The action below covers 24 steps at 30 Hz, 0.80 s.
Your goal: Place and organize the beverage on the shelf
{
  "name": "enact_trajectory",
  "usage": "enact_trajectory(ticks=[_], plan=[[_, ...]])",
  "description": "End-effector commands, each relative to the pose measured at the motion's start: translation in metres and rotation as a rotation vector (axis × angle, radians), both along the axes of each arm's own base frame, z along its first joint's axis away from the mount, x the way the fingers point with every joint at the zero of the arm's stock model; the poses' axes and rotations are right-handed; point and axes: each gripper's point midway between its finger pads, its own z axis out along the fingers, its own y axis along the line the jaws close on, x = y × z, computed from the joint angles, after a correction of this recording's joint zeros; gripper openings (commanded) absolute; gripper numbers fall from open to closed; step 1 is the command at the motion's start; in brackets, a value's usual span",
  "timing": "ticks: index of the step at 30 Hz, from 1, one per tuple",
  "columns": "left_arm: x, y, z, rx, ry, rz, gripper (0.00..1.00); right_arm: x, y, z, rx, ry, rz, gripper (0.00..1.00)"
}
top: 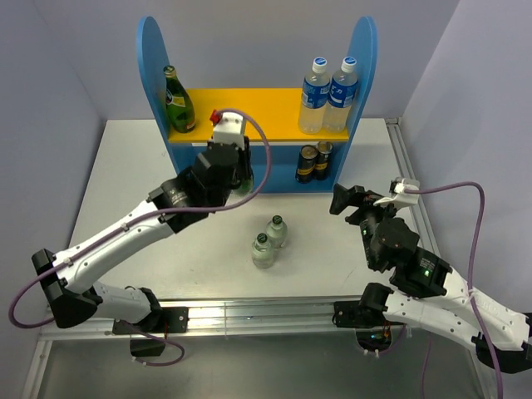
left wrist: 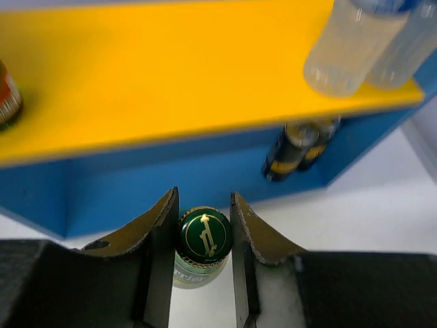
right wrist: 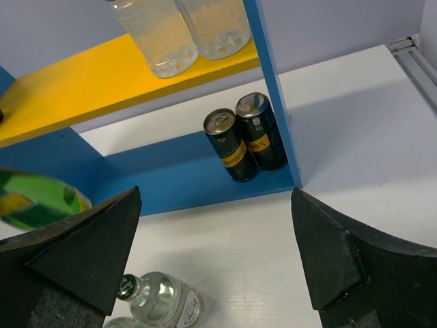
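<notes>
Clearly, the left gripper pinched the green glass bottle by its cap, just before the blue-and-yellow shelf. So slim a hold might let it swing against the shelf when lifted. The right gripper gaped empty.

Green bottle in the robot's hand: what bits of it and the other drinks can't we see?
The held green bottle: left wrist view shows just cap and part of the body with its label; the left gripper hides the rest.
The water bottles: caps cut off by the top edge, both wrist views.
The cans: labels too small from the top, blurred in the left wrist view.
The small clear bottles: cut off by the bottom edge, right wrist view.
</notes>
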Motion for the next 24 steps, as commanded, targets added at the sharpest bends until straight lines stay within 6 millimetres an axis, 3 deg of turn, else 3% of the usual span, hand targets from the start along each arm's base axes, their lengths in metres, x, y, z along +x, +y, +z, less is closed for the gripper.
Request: enact_trajectory(ticks=[1, 5, 12, 16, 24], plan=[[0.02, 0.015, 0.085, -0.088, -0.167, 0.055, 0.0, -0.001, -0.006, 0.006, 0.041, -0.026, -0.028, 0.97], [0.038, 0.021, 0.127, -0.11, -0.222, 0.074, 0.0, -0.001, -0.007, 0.005, 0.045, -0.027, -0.03, 0.97], [0.076, 0.053, 0.156, -0.094, -0.261, 0.143, 0.0, -0.001, -0.008, 0.005, 0.047, -0.03, -0.033, 0.97], [0.083, 0.068, 0.179, -0.117, -0.303, 0.162, 0.0, -0.001, -0.008, 0.005, 0.049, -0.031, -0.033, 0.97], [0.097, 0.083, 0.206, -0.121, -0.347, 0.2, 0.0, 0.001, -0.006, 0.003, 0.04, -0.029, -0.036, 0.97]])
